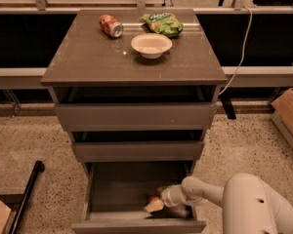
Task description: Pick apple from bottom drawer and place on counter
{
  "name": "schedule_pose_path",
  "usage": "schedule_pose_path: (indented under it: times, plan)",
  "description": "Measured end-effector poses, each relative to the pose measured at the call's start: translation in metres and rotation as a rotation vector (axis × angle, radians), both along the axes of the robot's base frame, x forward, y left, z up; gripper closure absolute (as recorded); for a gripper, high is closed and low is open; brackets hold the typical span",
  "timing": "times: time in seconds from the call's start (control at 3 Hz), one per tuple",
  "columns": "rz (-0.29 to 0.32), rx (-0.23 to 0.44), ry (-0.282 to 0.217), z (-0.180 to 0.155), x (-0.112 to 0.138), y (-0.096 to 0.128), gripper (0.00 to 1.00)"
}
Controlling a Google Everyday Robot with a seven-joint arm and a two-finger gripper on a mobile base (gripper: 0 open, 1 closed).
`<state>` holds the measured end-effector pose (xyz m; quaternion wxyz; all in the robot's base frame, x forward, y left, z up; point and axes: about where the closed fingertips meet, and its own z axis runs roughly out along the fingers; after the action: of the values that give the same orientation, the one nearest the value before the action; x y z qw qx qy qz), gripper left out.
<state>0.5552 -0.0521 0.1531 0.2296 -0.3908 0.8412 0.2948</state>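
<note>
- The gripper (154, 206) sat low inside the bottom drawer (136, 226), near the middle of its front, at the end of the pale arm (201, 191) that reached in from the right.
- Whether it was spread or pressed together could not be told from this view, nor whether it had any hold on the fruit.
- The apple (153, 199) showed only as a small reddish patch right at the gripper's tip, lying on the drawer floor; touching or just beside could not be settled.
- As a judgement, the apple would be firm, smooth and a little slick, moderately light, and prone to rolling away if nudged from one side.
- The best hold would likely be across its widest middle, squeezed evenly from opposite sides, gently enough not to bruise it.
- The bottom drawer stood pulled well out, while the middle drawer (136, 151) and top drawer (136, 116) above it were each out only a little, set back behind the lift path.
- The counter (83, 62) above carried a white bowl (151, 45), a soda can (111, 26) on its side and a green snack bag (163, 23), all toward the back, leaving bare surface at the front.
</note>
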Motion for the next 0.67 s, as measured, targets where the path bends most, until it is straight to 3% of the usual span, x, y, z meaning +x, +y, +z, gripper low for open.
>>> schedule_pose_path:
  times: [0.67]
  plan:
    - [-0.034, -0.005, 0.053, -0.003, -0.021, 0.000, 0.71]
